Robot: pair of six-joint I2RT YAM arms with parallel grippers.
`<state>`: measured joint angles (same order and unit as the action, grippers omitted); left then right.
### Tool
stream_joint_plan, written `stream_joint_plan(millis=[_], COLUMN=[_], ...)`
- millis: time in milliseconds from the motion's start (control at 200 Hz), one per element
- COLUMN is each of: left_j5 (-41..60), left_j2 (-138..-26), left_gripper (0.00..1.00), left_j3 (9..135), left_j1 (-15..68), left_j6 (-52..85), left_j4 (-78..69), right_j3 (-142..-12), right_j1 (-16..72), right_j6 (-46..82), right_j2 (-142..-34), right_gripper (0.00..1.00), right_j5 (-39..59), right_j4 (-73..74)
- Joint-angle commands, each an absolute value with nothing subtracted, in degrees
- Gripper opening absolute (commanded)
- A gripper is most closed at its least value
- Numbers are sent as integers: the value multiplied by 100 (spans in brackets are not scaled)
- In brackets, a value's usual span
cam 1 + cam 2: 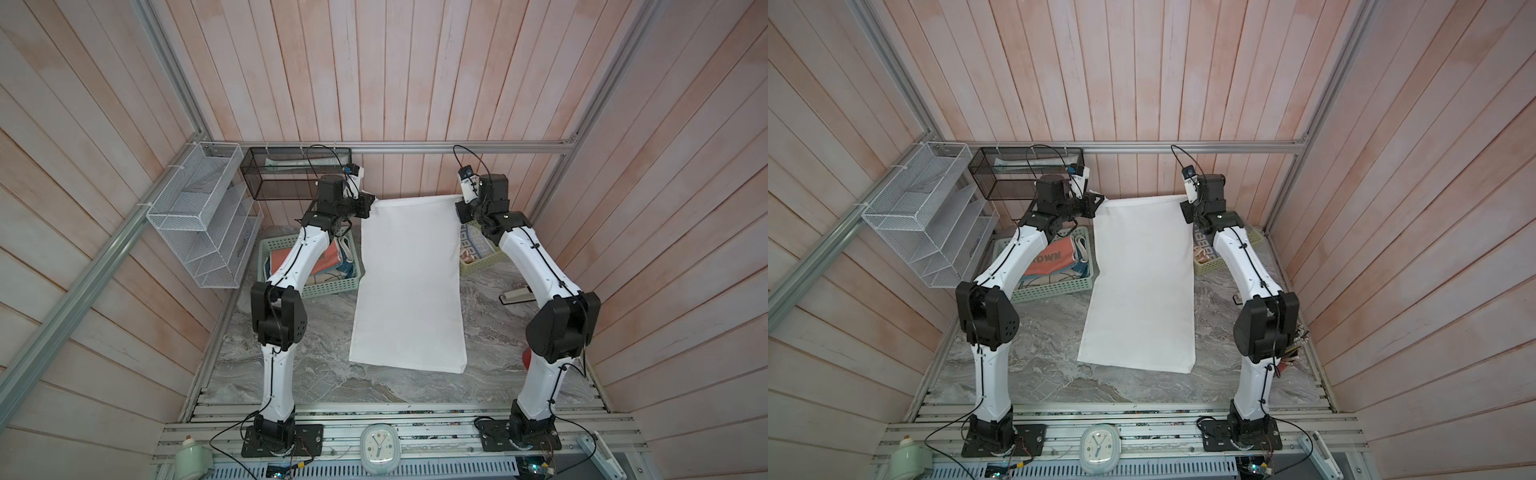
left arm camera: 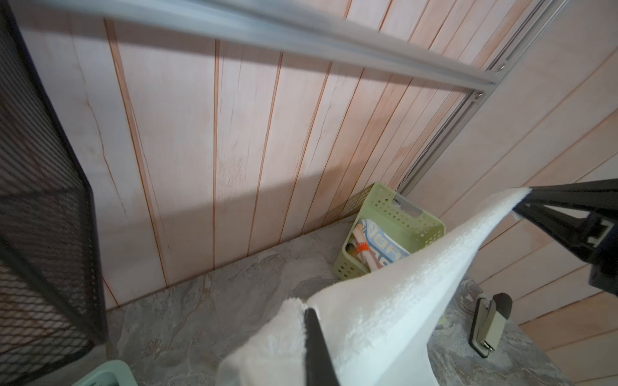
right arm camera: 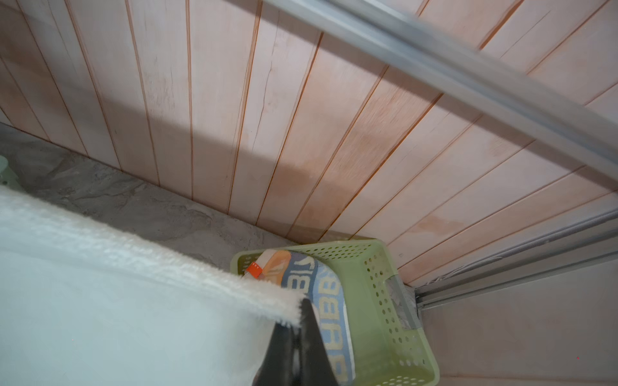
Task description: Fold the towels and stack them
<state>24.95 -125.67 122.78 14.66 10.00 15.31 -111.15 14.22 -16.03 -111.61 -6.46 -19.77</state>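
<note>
White towel (image 1: 409, 282): plain terry, just beside the mint-green basket (image 1: 332, 289), between it and the yellow-green basket (image 1: 482, 266). Its far edge is lifted and pulled taut, and its near end lies flat on the marble tabletop (image 1: 316, 374).
Left gripper (image 1: 371, 203): clenched on the towel's far corner, above the mint-green basket's far end.
Right gripper (image 1: 459, 208): clenched on the other far corner, across the towel from the mint-green basket.
Done, by my reading: one towel is out and opened to full length with no crease in it. This looks like the start of its first fold.
Left to do: fold the white towel, then fold the rest. No stack shows on the tabletop beside the mint-green basket.
Coral towel (image 1: 1054, 257): lettered "BROWN", folded inside the mint-green basket.
Cream towel (image 1: 1054, 280): blue-lined, under the coral one in the same basket. The left arm covers much of it, so it may be more than one cloth.
Striped towel (image 3: 331, 300): blue and orange with letters, in the yellow-green basket, well apart from the mint-green basket.
Count, towels: four seen. One is held and three are in baskets.
Count, baskets: two.
Count, grippers: two, both holding the white towel.
Count, stapler (image 1: 515, 296): one, beyond the white towel from the mint-green basket.
</note>
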Motion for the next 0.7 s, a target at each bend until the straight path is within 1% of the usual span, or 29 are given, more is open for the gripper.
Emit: stream_joint_plan(millis=[0, 45, 135, 295, 505, 695], left_j5=[2660, 2699, 2746, 2525, 2164, 1877], left_j2=[-12585, -12542, -12269, -11420, -10327, -9744], left_gripper=[0, 0, 0, 0, 0, 0], left_j3=[12231, 12054, 11288, 9436, 7444, 6087], left_j1=[1338, 1344, 1374, 1606, 1967, 2360], left_j6=[1205, 1260, 1405, 1417, 1532, 1807], left_j4=[1199, 1165, 949, 516, 258, 204], right_j3=[-11077, -10914, -10257, -8430, -6969, -5820], right_j1=[1287, 1283, 1300, 1444, 1722, 1735], right_j6=[-1409, -1321, -1047, -500, 55, 729], right_j2=[-11097, -11033, -10674, -9775, -9050, -8722], right_gripper=[0, 0, 0, 0, 0, 0], right_j5=[-777, -678, -451, -86, 12, 512], right_j4=[-1809, -1819, -1673, -1172, -1568, -1818])
